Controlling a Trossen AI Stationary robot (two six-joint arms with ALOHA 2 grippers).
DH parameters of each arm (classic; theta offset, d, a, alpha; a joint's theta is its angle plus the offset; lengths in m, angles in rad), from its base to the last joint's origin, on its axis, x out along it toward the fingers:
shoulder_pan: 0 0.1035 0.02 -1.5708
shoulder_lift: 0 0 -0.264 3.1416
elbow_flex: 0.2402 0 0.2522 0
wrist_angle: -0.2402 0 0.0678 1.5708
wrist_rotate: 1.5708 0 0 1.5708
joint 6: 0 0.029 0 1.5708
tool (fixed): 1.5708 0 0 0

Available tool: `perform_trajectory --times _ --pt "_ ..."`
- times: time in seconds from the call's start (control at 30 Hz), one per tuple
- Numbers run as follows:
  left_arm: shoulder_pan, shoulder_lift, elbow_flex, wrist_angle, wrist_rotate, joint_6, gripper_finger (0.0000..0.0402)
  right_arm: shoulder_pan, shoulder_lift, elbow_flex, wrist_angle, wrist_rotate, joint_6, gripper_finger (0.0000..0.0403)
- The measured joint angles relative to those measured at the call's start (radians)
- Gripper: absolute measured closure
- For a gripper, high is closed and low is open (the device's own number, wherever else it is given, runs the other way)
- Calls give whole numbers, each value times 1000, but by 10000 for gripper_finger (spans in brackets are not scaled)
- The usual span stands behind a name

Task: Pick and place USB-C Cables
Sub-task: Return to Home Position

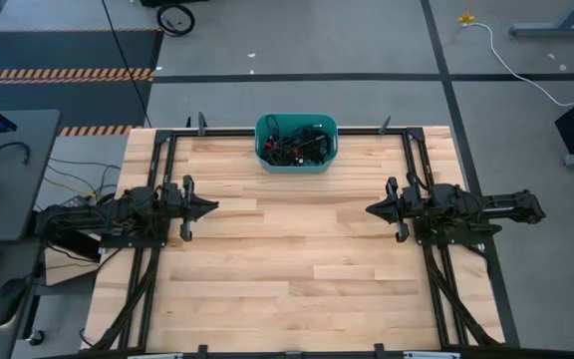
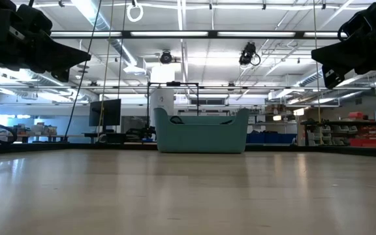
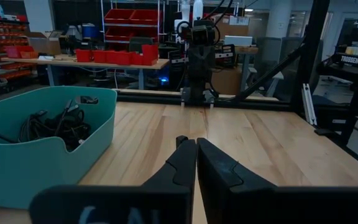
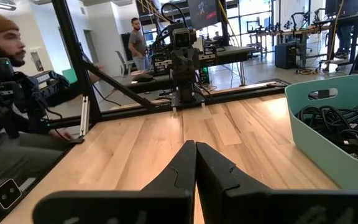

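Homing step: the left gripper [image 1: 212, 207] and right gripper [image 1: 370, 209] sit parked at left and right, each closed and empty. The USB-C Cables [image 1: 295, 146] lie in the far teal bin [image 1: 297, 166]. No further pick seems needed.

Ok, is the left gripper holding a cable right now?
No, the left gripper is shut with nothing in it, and the USB-C cables lie in the teal bin.

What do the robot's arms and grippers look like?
The left arm and right arm are black, boxy and jointed, with black cables alongside. The left gripper and right gripper each have two dark wedge-shaped fingers tapering to points; the left's base bears faint pale lettering.
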Motion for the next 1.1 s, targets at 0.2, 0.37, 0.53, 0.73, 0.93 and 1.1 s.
perform_trajectory --times 0.2,0.37,0.53,0.73,0.93,1.1 --pt "0 0 0 0 0 0 373 0 0 0 0 0 0 390" --pt "0 0 0 0 0 0 370 0 0 0 0 0 0 390" --pt "0 0 0 0 0 0 375 0 0 0 0 0 0 390" --pt "0 0 0 0 0 0 381 0 0 0 0 0 0 390" --pt "0 0 0 0 0 0 374 0 0 0 0 0 0 390" --pt "0 0 0 0 0 0 370 0 0 0 0 0 0 390"
